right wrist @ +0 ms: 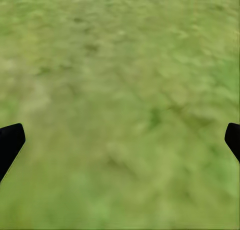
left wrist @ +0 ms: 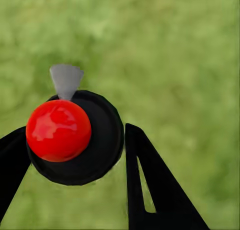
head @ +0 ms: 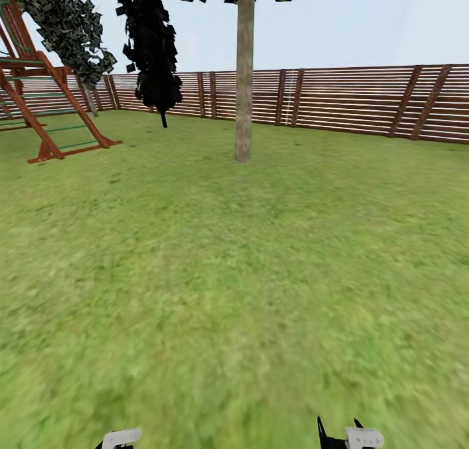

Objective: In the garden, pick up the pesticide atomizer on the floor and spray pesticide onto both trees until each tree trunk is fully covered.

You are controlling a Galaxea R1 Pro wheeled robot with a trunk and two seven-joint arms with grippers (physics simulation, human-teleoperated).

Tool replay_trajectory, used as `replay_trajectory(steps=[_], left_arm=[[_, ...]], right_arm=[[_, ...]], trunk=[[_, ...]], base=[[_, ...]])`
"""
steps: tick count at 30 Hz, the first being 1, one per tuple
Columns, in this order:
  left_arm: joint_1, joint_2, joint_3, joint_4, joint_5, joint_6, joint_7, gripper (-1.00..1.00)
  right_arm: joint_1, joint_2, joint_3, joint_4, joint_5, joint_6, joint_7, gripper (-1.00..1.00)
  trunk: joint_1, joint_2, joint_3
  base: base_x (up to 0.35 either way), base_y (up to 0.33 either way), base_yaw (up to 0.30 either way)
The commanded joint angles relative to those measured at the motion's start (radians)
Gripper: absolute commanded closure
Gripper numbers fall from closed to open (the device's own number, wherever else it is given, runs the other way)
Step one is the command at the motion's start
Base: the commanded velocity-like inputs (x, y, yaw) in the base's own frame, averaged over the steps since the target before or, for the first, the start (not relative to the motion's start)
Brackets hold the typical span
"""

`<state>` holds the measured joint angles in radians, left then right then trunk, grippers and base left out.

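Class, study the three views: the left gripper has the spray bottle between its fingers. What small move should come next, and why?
Probably drive forward toward the upright tree trunk. The left gripper already grips the pesticide atomizer, with grass below it, yet the trunk stands well ahead across open lawn, likely too far for the spray. The right gripper is open.

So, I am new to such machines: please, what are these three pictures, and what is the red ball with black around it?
It is a simulated wheeled robot with two arms in a garden. The large picture comes from its head camera: lawn, a slatted fence, a tree trunk ahead and a wooden play frame. The small pictures come from cameras on each wrist, looking along the fingers. In the left wrist view, the left end effector is closed on the pesticide atomizer, seen from above: the red ball is a spot on its black body, and the grey piece is its head. The right end effector is open over grass, holding nothing.
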<state>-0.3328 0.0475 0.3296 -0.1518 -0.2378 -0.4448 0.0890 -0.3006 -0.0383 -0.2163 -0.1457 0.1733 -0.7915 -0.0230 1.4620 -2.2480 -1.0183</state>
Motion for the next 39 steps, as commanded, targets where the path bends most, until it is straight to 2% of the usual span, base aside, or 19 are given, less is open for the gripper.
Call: replay_trajectory(steps=[1,39], left_arm=[[0.000,0.000,0.000,0.000,0.000,0.000,0.000,1.00],[0.000,0.000,-0.001,0.000,0.000,0.000,0.000,1.00]], right_arm=[[0.000,0.000,0.000,0.000,0.000,0.000,0.000,-1.00],[0.000,0.000,0.001,0.000,0.001,0.000,0.002,-1.00]], trunk=[[0.000,0.000,0.000],[0.000,0.000,0.000]], base=[[0.340,0.000,0.000],[0.339,0.000,0.000]])
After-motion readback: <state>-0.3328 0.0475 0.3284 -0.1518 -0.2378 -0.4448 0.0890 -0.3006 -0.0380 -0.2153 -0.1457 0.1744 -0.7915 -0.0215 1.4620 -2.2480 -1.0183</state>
